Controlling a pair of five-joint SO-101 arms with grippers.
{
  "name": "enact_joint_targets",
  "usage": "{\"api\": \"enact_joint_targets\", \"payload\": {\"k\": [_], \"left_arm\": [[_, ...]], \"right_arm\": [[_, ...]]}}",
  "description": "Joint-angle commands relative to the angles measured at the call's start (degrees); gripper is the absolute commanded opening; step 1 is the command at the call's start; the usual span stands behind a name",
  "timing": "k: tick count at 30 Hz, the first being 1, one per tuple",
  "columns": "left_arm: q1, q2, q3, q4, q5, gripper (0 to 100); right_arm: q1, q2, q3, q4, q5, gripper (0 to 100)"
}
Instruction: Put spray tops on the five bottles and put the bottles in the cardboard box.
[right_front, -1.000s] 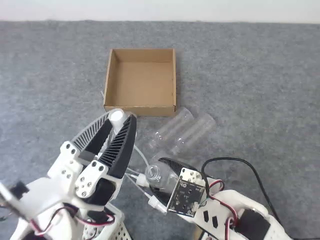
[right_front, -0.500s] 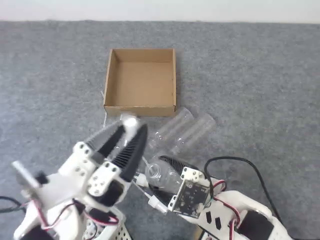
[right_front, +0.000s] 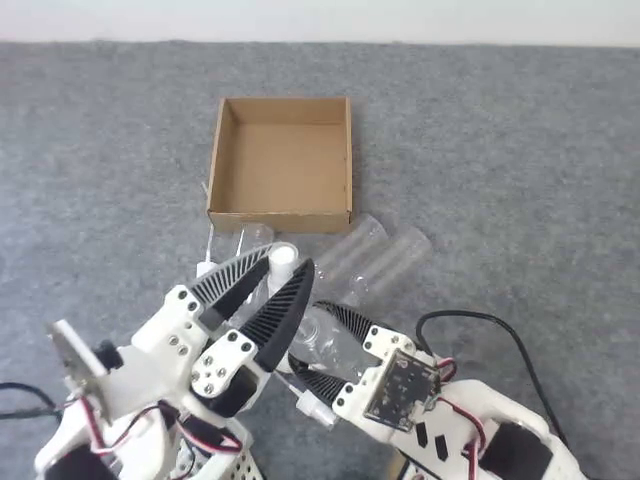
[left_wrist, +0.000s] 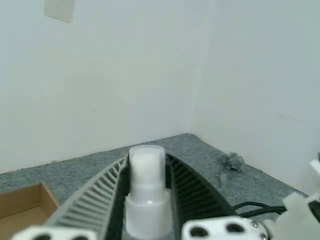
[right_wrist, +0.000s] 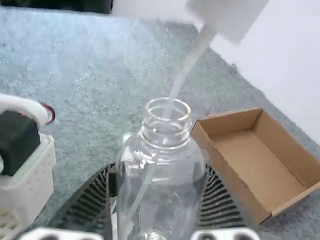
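Note:
My left gripper (right_front: 285, 263) is shut on a white spray top (right_front: 283, 252), which stands upright between the ribbed fingers (left_wrist: 100, 195) in the left wrist view. My right gripper (right_front: 306, 342) is shut on a clear bottle (right_front: 326, 346) just beside and below it. In the right wrist view the bottle (right_wrist: 160, 165) has its open neck up, and the spray top's (right_wrist: 205, 15) thin tube (right_wrist: 179, 87) reaches down into the neck. The cardboard box (right_front: 283, 160) lies open farther back, with nothing in it. At least three clear bottles (right_front: 348, 255) (right_front: 398, 258) lie in front of the box.
A white basket (right_front: 215, 465) stands at the near edge under the left arm, also seen as the basket (right_wrist: 22, 170) beside the right gripper. Another loose spray top (right_front: 308, 404) lies on the grey mat by the right arm. A black cable (right_front: 490, 325) loops at the right.
My left gripper has swung right and down with the spray top, from in front of the box to over the held bottle. The right gripper has shifted slightly, still holding the bottle.

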Motion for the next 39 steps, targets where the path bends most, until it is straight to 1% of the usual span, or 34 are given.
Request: {"api": "enact_joint_targets", "payload": {"k": [1,8,13,20,33,36,39], "left_arm": [[0.26,0.09,-0.04,0.26,-0.53,1],[0.18,-0.79,0.13,0.53,-0.62,1],[0.26,-8.44,6.02,-0.62,-0.7,1],[-0.18,-7.65,8.84,-1.23,-0.7,1],[-0.26,-7.65,12.0,-0.44,-0.79,1],[-0.26,-7.65,11.82,1.49,-0.79,6],[-0.26,-7.65,11.91,3.78,-0.79,15]], "right_arm": [[-0.31,-1.01,-5.01,-2.68,-0.53,2.3],[-0.48,-0.92,-3.6,-3.65,-0.53,2.3],[-0.57,-0.92,-1.49,-3.82,-0.53,2.4],[-0.48,-0.92,3.43,-8.13,-0.44,2.4],[-0.13,-1.01,3.43,-8.13,-0.88,2.4],[3.12,-1.01,3.43,-8.92,-1.05,2.4],[6.46,-1.01,3.69,-11.03,-1.76,2.4]]}}
